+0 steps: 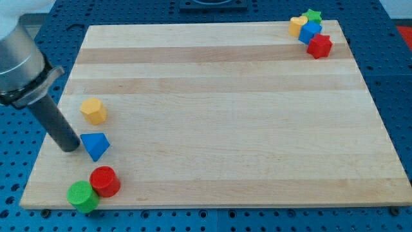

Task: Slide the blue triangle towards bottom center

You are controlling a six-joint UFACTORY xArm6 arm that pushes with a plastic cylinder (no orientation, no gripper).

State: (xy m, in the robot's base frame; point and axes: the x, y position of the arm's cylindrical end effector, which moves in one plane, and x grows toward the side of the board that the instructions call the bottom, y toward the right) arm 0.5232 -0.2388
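So my tip (69, 147) is sitting right up against the left side of the blue triangle (95, 145), near the left edge of the wooden bench (219, 116). No jaws here, only a plain rod. A yellow hexagon (93, 111) sits just above the triangle. Below it, a red cylinder (105, 181) touches a green cylinder (82, 196). Up in the top right corner there's a tight cluster: yellow heart (297, 25), green star (313, 15), blue cube (309, 32), red star (319, 46).

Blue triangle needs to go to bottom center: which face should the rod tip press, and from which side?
Press the blue triangle on its view-left face, coming from the view's left, slightly above. My tip already sits at that edge. The red cylinder and green cylinder lie below, so push mostly rightward.
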